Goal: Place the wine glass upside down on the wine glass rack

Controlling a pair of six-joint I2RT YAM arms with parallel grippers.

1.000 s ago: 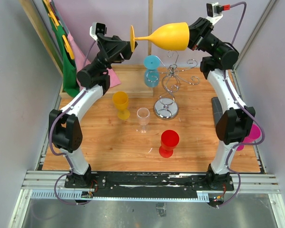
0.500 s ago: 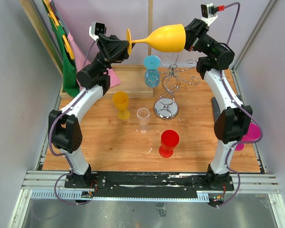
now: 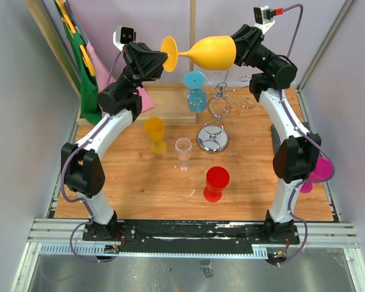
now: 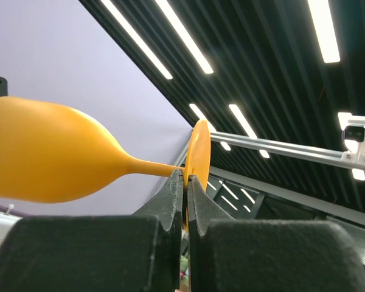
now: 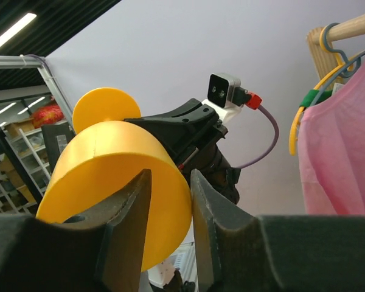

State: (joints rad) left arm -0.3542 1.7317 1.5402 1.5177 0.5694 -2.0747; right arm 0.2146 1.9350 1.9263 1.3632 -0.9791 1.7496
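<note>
An orange-yellow wine glass (image 3: 210,52) is held on its side, high above the table, between both grippers. My left gripper (image 3: 165,59) is shut on the edge of its round foot (image 4: 199,152); the stem and bowl (image 4: 48,152) run off to the left in the left wrist view. My right gripper (image 3: 236,50) is opening around the bowl's rim (image 5: 118,164), one finger (image 5: 125,225) inside the bowl and one outside. The chrome wine glass rack (image 3: 218,106) stands below on its round mirrored base (image 3: 212,142). A blue glass (image 3: 194,91) is upside down at the rack's left side.
A yellow glass (image 3: 154,134), a clear glass (image 3: 183,151) and a red glass (image 3: 216,182) stand in front of the rack. A pink glass (image 3: 319,173) is at the right edge. A raised wooden board (image 3: 164,106) lies at the back, with hangers and cloths (image 3: 91,73) at the back left.
Both grippers and the glass have shifted slightly left. The glass has turned a little, so its foot now shows more of its face.
</note>
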